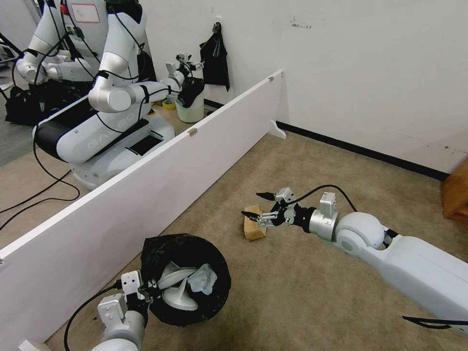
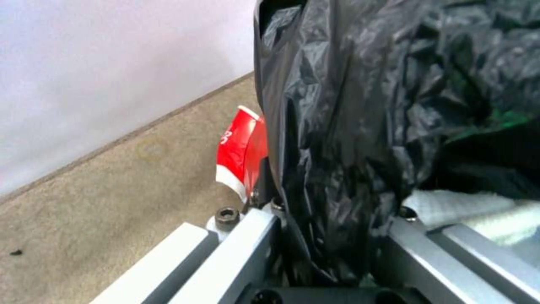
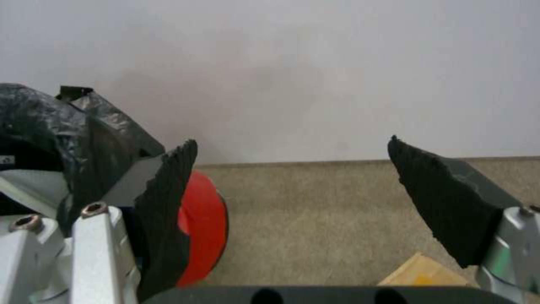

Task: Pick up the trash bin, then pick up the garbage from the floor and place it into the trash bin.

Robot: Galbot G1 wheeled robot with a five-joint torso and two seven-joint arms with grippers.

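The trash bin, lined with a crinkly black bag, hangs low at the front left; white slippers and a light blue cloth lie inside. My left gripper is shut on its rim, and the liner is pinched between the fingers. A red-and-white piece, perhaps a paper cup, shows beside the liner. A tan paper bag lies on the carpet. My right gripper hovers open just above it. The bag's corner and the bin's red body show past the right gripper.
A long white partition board runs along the left. Behind it stands another robot with a white bin. A wooden piece sits at the right edge. Open carpet lies between the bin and my right arm.
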